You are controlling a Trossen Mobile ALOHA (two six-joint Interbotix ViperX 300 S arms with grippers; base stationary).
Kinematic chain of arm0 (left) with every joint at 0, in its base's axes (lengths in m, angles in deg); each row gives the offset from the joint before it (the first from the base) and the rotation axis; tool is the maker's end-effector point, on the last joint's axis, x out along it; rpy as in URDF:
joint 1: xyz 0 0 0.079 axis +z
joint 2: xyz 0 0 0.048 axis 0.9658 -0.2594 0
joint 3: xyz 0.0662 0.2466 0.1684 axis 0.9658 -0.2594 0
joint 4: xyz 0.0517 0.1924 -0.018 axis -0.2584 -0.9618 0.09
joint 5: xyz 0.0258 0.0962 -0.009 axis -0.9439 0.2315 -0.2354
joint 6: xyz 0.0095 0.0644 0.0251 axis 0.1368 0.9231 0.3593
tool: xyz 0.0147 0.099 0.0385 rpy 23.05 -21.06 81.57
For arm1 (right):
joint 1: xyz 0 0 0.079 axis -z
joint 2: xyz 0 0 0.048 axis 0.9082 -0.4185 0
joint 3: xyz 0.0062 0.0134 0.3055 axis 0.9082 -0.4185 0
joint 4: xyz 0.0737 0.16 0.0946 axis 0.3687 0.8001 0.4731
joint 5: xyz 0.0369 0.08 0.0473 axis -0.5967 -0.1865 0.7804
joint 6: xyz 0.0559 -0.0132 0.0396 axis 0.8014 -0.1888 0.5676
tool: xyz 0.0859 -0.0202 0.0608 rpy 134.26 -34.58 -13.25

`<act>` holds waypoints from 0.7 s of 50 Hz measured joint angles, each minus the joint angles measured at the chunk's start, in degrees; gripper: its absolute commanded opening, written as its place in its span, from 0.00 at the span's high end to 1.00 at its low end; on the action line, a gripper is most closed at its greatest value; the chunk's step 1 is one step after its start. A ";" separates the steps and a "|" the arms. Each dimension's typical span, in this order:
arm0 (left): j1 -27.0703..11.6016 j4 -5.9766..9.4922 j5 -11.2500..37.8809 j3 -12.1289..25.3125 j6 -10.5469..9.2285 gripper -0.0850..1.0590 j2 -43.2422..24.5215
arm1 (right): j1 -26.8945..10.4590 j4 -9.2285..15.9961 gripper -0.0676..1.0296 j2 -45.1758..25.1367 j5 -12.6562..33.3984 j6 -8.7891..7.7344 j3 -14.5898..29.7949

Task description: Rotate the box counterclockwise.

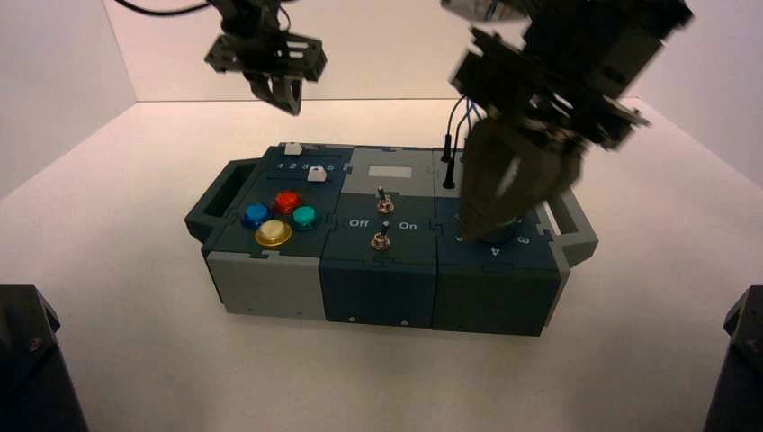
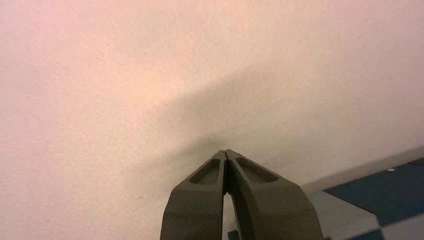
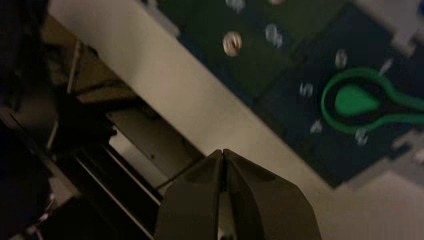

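Note:
The dark teal-and-grey box (image 1: 378, 270) stands mid-table with a handle at each end. On its left part are blue, red, teal and yellow buttons (image 1: 279, 218), and two toggle switches (image 1: 382, 200) stand in the middle. My right gripper (image 1: 486, 225) hangs shut in front of the box's right section and covers the dial there. In the right wrist view its tips (image 3: 222, 151) are closed over the white table, with the box (image 3: 280, 55) and its green dial (image 3: 355, 100) beyond. My left gripper (image 1: 290, 101) is low behind the box's far left, shut (image 2: 226, 151) and holding nothing.
Black wires (image 1: 450, 144) loop up from the box's far side near the right gripper. White walls enclose the table (image 1: 135, 270) at the back and sides. Dark robot parts (image 1: 31, 360) sit at both front corners. A corner of the box (image 2: 395, 187) shows in the left wrist view.

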 measured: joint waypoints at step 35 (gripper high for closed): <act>-1.76 0.35 2.20 4.48 0.00 0.95 -4.31 | 1.85 1.23 0.96 -13.27 2.55 0.18 -0.09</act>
